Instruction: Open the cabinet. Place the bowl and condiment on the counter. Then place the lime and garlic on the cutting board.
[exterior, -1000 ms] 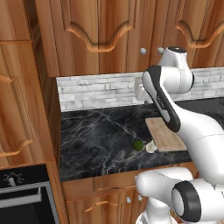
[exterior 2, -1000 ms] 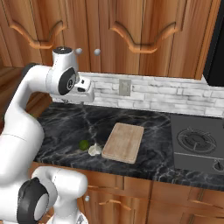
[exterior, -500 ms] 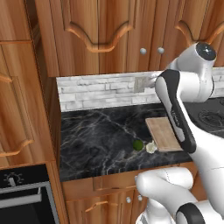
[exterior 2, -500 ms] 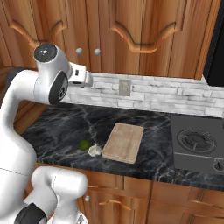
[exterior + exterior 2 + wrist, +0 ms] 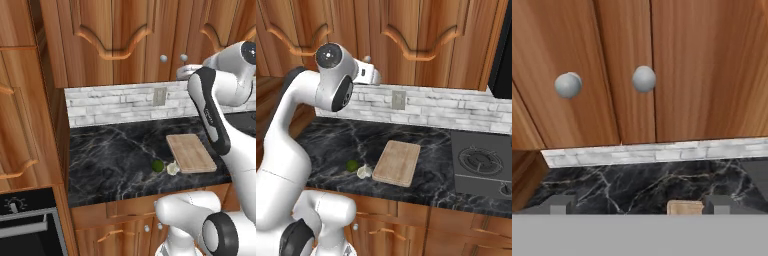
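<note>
Jaws wide, gripping nothing.
The arm was raised, gripper level, facing two round knobs on the closed cabinet; no writing was legible.

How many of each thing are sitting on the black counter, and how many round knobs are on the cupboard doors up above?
lime: 1
garlic: 1
cutting board: 1
round knobs: 2
Total: 5
</note>
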